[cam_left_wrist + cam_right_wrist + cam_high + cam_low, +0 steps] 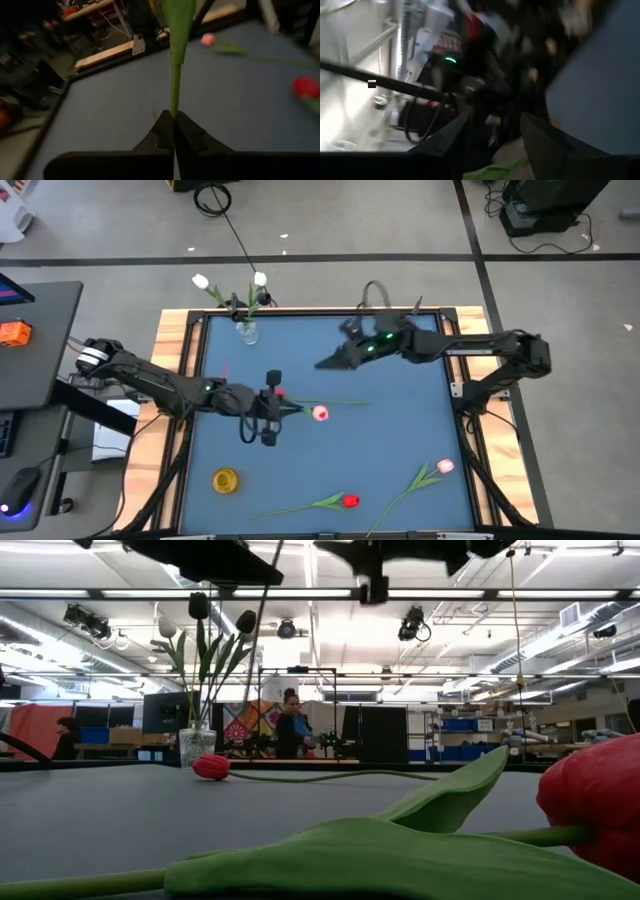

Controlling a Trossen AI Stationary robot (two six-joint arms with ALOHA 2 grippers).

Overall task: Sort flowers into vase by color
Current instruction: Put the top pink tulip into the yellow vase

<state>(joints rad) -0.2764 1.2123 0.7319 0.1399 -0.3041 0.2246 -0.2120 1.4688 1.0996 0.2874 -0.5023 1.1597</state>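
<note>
Blue mat: left tool pinches crosswise stem, pink tulip head rightward.

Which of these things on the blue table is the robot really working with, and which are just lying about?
Part of the job:
- clear glass vase holding white tulips
- pink tulip, its green stem pinched in the left gripper
- red tulip lying on the mat
- second pink tulip lying on the mat
- small yellow glass vase

Just lying about:
- nothing

Bright overhead lighting; blurred wrist views
</note>
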